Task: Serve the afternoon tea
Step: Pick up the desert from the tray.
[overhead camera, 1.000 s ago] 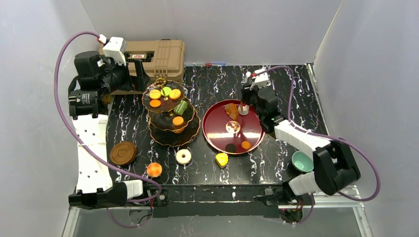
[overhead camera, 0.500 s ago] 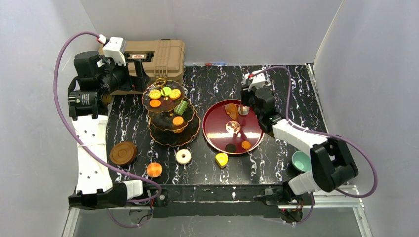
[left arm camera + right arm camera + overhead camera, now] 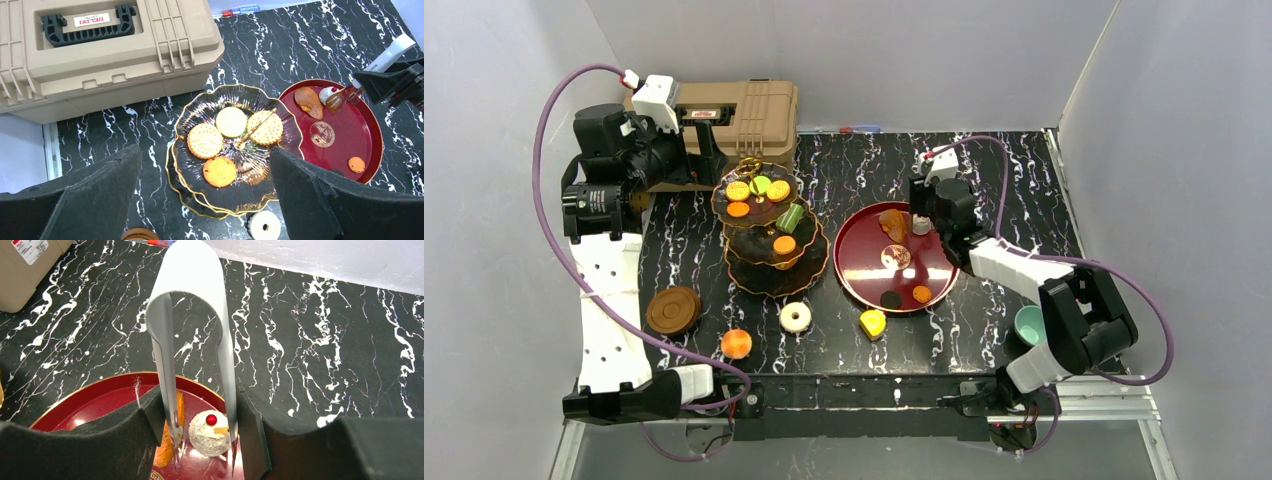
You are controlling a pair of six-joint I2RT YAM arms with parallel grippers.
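My right gripper (image 3: 197, 401) is shut on silver tongs (image 3: 192, 305). The tong tips straddle a small white cake with a red cherry (image 3: 209, 432) that sits on the red tray (image 3: 110, 395). The right blade touches the cake and the left blade stands just off it, beside an orange pastry (image 3: 167, 450). From above, the right gripper (image 3: 921, 205) is at the tray's far edge. My left gripper (image 3: 205, 192) hangs open and empty over the three-tier stand (image 3: 200, 172), whose top tier carries round biscuits.
A tan case (image 3: 744, 110) stands at the back left behind the stand (image 3: 769, 225). Along the front lie a brown saucer (image 3: 673, 310), an orange macaron (image 3: 736, 343), a white donut (image 3: 796, 317) and a yellow cake (image 3: 873, 322). A teal cup (image 3: 1030, 325) sits by the right arm.
The right gripper's jaws have widened and the tongs have spread a little around the white cake. The right arm's elbow has shifted left. The left arm has not moved.
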